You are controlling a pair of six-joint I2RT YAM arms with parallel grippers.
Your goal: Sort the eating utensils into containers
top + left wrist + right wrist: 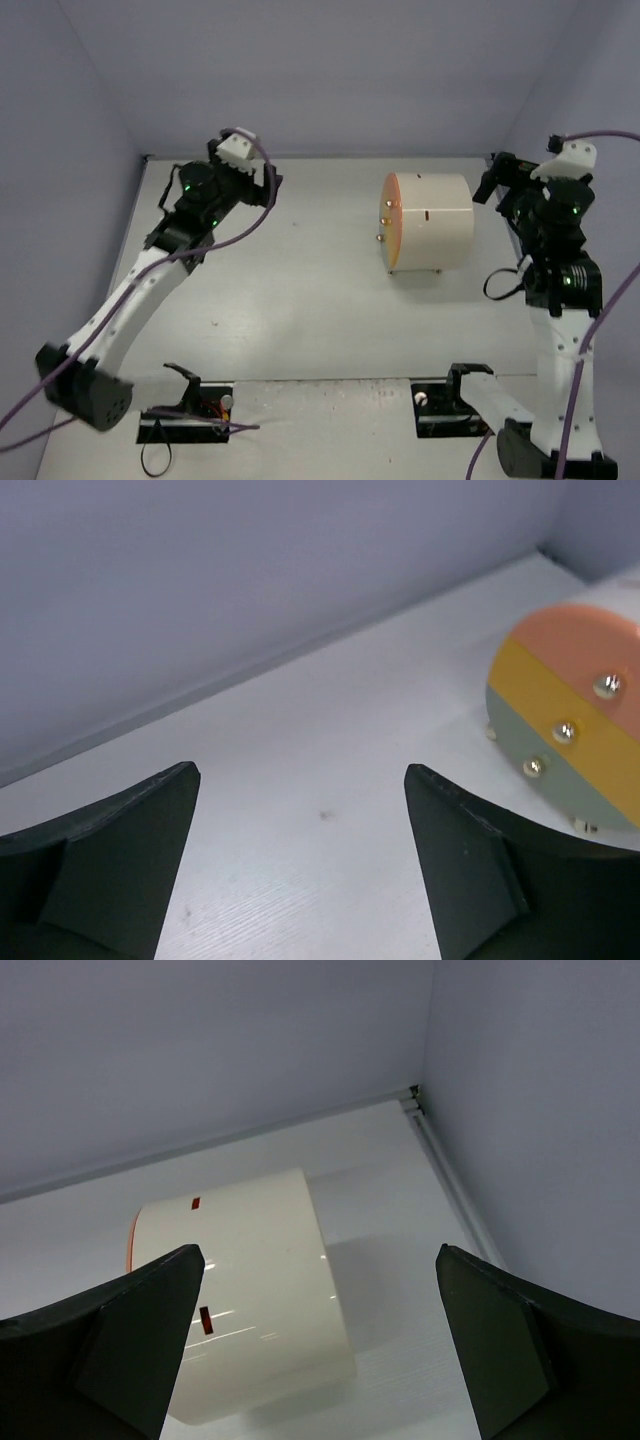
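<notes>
A white cylinder cabinet [432, 221] lies on its side at the back right of the table, its round orange front [392, 222] with three small gold knobs facing left. The left wrist view shows that front [575, 725] in pink, orange and grey bands. The right wrist view shows the cabinet's white side [250, 1290]. My left gripper [262, 183] is open and empty at the back left, well left of the cabinet. My right gripper [492, 186] is open and empty just right of the cabinet. No utensils are in view.
Grey-violet walls close the table at the back and both sides. Two black mounts with cables [190, 405] [455, 400] sit at the near edge between the arm bases. A small dark speck [325, 813] marks the table between the left fingers.
</notes>
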